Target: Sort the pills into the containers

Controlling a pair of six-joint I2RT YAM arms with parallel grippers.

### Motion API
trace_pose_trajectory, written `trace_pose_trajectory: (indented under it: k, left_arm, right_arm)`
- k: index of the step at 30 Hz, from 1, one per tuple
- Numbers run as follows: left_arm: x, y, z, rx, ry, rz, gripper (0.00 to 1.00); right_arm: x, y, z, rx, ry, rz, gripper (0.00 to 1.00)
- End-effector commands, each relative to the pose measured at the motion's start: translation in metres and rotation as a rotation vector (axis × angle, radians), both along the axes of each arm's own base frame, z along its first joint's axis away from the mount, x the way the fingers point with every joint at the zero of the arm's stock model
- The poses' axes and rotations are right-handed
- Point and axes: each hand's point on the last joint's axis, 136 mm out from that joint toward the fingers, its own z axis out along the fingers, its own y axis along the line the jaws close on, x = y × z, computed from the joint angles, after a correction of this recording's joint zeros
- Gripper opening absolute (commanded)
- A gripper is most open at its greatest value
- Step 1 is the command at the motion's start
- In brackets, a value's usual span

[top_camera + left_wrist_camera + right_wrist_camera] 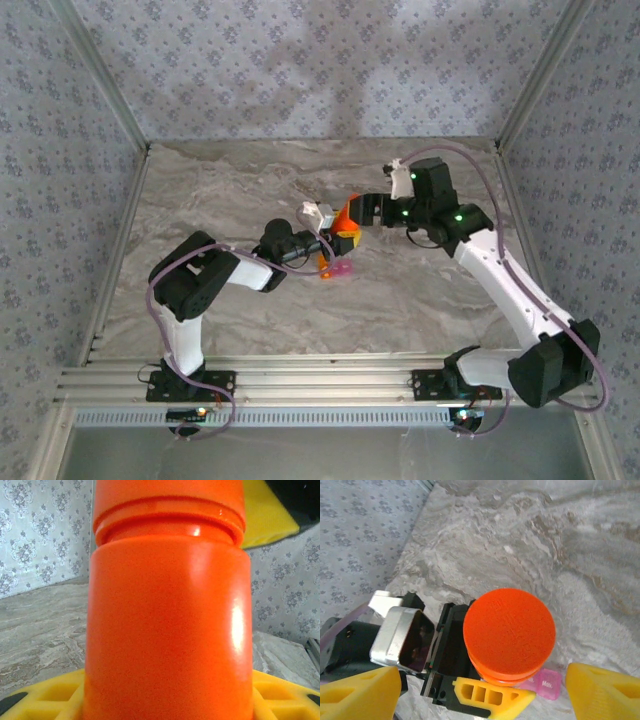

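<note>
Marbled grey tabletop (pixel 220 190), walled in patterned paper, carries the left hand (pixel 322 243) near its middle, clamped round the body of an orange bottle (pixel 167 630). Just beside that bottle, on the tabletop, sit the containers (pixel 336 268), the pink one peeping out from under the cap (pixel 509 632) in the right wrist view. Farther right, the right hand (pixel 358 214) hovers over the cap, its yellow fingers (pixel 605 690) spread wide apart and touching nothing.

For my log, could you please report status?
Left claw shut on orange bottle. Right claw open, clear of the cap. Pink container on table, partly hidden by bottle.
</note>
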Motion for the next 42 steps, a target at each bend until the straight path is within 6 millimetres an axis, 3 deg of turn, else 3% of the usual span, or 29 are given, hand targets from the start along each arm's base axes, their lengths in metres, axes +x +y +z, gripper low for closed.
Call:
trace_pose_trajectory:
  k: [1,5,10,14,16,19,32,38,42]
  left_arm:
    - [-0.004,-0.002,0.03,-0.067,-0.076,-0.017,0.0]
    - [-0.006,-0.003,0.031,-0.07,-0.074,-0.034,0.0]
    - [-0.007,-0.004,0.031,-0.071,-0.072,-0.044,0.0]
    - [-0.007,-0.004,0.031,-0.071,-0.071,-0.045,0.0]
    - [-0.007,-0.004,0.031,-0.071,-0.072,-0.047,0.0]
    - [-0.007,-0.004,0.032,-0.072,-0.071,-0.048,0.0]
    - [-0.008,-0.004,0.032,-0.073,-0.07,-0.049,0.0]
    - [-0.007,-0.004,0.032,-0.073,-0.071,-0.05,0.0]
    - [-0.008,-0.004,0.032,-0.073,-0.071,-0.052,0.0]
  right_arm:
    - [-0.01,0.003,0.02,0.001,-0.156,0.126,0.86]
    - [0.0,-0.002,0.023,-0.03,-0.266,0.142,0.83]
    - [0.018,-0.001,0.017,-0.019,-0.241,0.155,0.83]
    - [0.021,0.006,0.008,0.003,-0.214,0.193,0.85]
    - [0.023,0.011,0.018,0.02,-0.231,0.215,0.84]
    - [0.023,0.015,0.016,0.025,-0.225,0.227,0.84]
    - [0.029,0.016,0.001,0.014,-0.176,0.221,0.74]
    - [0.032,0.016,-0.005,0.007,-0.158,0.213,0.66]
    - [0.033,0.016,-0.009,0.007,-0.143,0.212,0.55]
